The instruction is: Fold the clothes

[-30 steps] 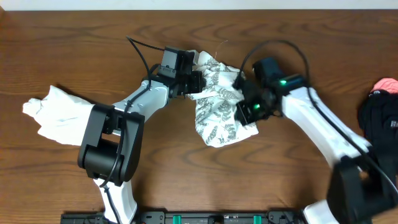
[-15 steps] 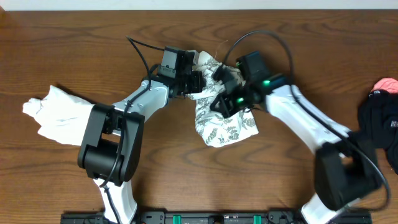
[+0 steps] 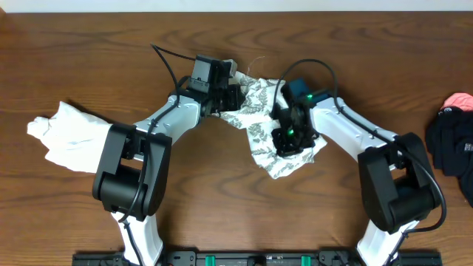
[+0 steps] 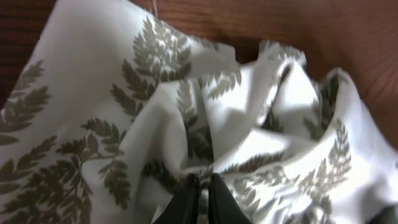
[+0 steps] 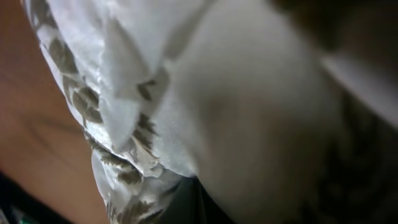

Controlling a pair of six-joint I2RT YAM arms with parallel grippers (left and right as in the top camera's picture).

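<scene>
Fern-print garment [image 3: 260,137] lay bunched near the middle of the table [image 3: 89,44], strung between my two pincers. Plain white garment [image 3: 63,133] sat well apart at the left, untouched. The printed cloth looked thin, light and limp, with deep creases, sagging wherever unsupported. Not fragile; likely to slip from a small pinch. Left pincer [image 4: 200,186] was closed on a gathered fold of it. Right pincer [image 3: 287,144] was buried in cloth and its own view was blurred, so I could not tell whether it gripped. Best hold, I judged: a corner or hem, taken deep, drawn taut.
</scene>
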